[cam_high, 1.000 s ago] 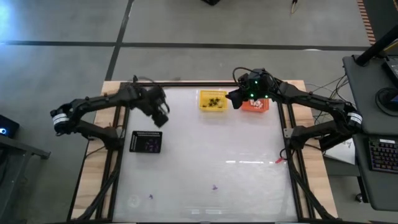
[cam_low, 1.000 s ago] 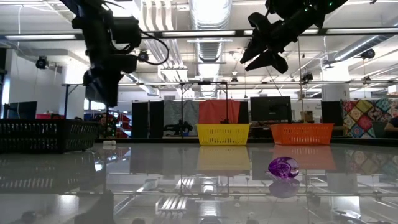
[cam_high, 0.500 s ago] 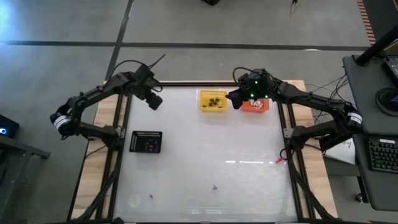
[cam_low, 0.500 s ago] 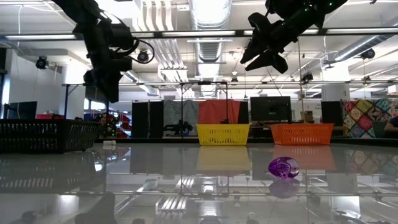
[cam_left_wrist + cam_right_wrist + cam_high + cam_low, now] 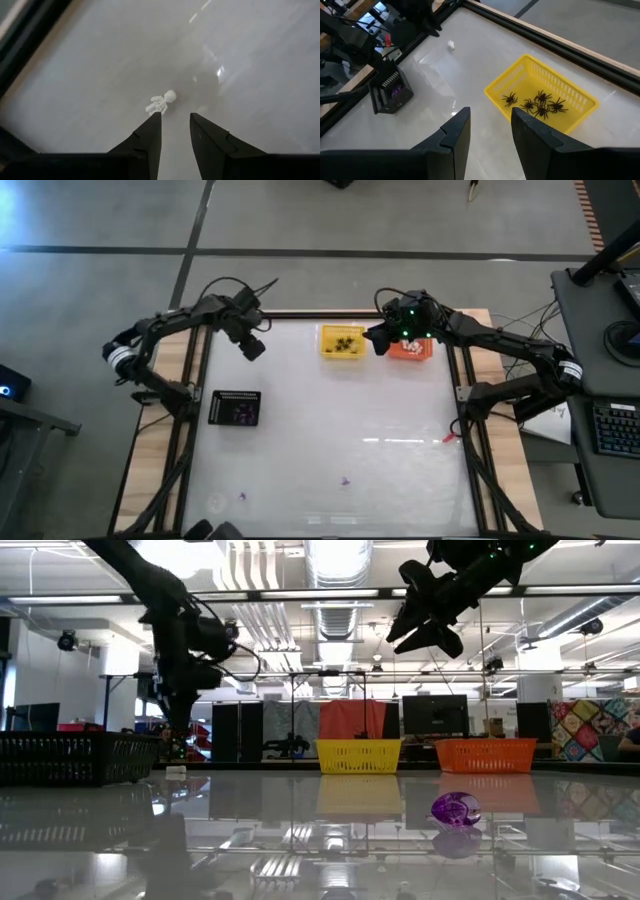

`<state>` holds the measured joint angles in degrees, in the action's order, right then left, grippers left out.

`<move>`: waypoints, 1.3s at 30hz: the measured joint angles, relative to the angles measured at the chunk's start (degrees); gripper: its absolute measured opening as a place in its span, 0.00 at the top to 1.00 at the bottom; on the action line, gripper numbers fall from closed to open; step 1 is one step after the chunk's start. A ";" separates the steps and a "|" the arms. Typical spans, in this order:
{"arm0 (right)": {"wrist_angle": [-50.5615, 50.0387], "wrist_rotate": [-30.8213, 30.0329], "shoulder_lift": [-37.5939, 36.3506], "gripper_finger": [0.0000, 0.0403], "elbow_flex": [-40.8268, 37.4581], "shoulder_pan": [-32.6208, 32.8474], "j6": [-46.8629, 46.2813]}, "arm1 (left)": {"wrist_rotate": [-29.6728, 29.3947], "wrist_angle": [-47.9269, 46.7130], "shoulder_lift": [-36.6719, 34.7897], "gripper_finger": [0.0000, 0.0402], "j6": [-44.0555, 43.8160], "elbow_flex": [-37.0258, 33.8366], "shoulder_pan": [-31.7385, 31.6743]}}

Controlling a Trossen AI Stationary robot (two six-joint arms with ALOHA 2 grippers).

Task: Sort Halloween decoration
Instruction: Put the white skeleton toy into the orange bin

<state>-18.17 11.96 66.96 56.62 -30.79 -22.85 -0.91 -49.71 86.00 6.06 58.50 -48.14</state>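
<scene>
You have a tiny white skeleton-like trinket [image 5: 161,102] lying on the glossy white table [image 5: 330,420], near its far left corner; in the right wrist view it shows as a small white speck [image 5: 451,45] on the bare surface, well apart from the baskets. Your left gripper [image 5: 174,127] hangs just above it with the two dark fingers [image 5: 150,135] set narrowly apart and nothing between them; the trinket sits just beyond the tip of one finger, not touching as far as you can tell. In the high view that left gripper [image 5: 252,345] is over the far left part of the table.

Several black spider trinkets [image 5: 535,104] lie in the yellow mesh basket [image 5: 520,80] at the far edge, middle; the orange mesh basket [image 5: 410,350] stands just beside it on the right, with pale pieces inside that are too small to name; the black mesh basket [image 5: 235,408] sits at the left edge and holds purple trinkets [image 5: 396,90].

More purple trinkets lie loose on the near part of the table: one [image 5: 346,479] near the middle, another [image 5: 242,496] farther left; in the low view a purple lumpy piece [image 5: 455,809] stands out.

Your right gripper [image 5: 489,127] hovers high between the yellow and orange baskets, fingers apart and holding nothing.
</scene>
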 joint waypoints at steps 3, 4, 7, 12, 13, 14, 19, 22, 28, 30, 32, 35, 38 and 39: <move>0.02 0.00 0.00 0.67 0.00 0.00 -0.08 | 0.00 -0.19 2.39 0.79 2.21 0.77 0.02; 0.01 -0.01 0.00 0.67 0.00 0.00 -0.09 | 0.00 -0.18 3.07 0.79 2.87 1.16 0.02; 0.00 -0.02 0.00 0.67 0.00 0.00 -0.09 | 0.00 -1.71 5.02 0.79 5.62 2.56 -0.02; 0.00 -0.02 0.00 0.67 0.00 0.00 -1.18 | 0.02 -6.46 8.50 0.79 10.22 5.44 -0.81; 0.02 -0.01 0.00 0.67 0.00 0.00 -1.18 | 0.02 -7.20 9.22 0.79 11.14 6.02 -0.95; 0.02 -0.01 0.00 0.67 0.00 0.00 -1.18 | 0.02 -7.49 9.91 0.79 11.98 6.60 -1.12; 0.02 -0.02 0.00 0.67 0.00 0.00 -1.18 | 0.04 -10.46 13.75 0.79 14.79 9.00 -1.67; 0.02 -0.02 0.00 0.67 -0.02 0.00 -1.12 | 0.11 -12.79 15.79 0.79 16.07 10.06 -1.99; 0.02 -0.02 0.00 0.67 -0.02 0.00 -1.07 | 0.25 -13.03 18.45 0.79 18.46 10.14 -2.32; 0.02 -0.02 0.00 0.67 0.00 0.00 -1.05 | 0.37 -12.21 19.01 0.79 18.76 10.12 -2.35; 0.02 -0.03 0.00 0.67 -0.02 0.00 -1.01 | 0.42 -11.25 19.19 0.79 18.80 10.12 -2.38; 0.02 -0.03 0.00 0.67 -0.02 0.00 -0.95 | 0.49 -10.42 19.81 0.79 19.09 10.12 -2.38; 0.02 -0.04 0.00 0.67 -0.02 0.00 -0.94 | 0.71 -10.47 20.32 0.79 19.39 10.14 -2.38; 0.02 -0.04 0.00 0.67 -0.02 0.00 -0.94 | 0.88 -10.45 20.55 0.79 19.41 10.08 -2.38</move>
<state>-18.15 11.92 66.96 56.60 -30.79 -23.79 -0.03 -60.17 106.54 25.47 68.58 -50.52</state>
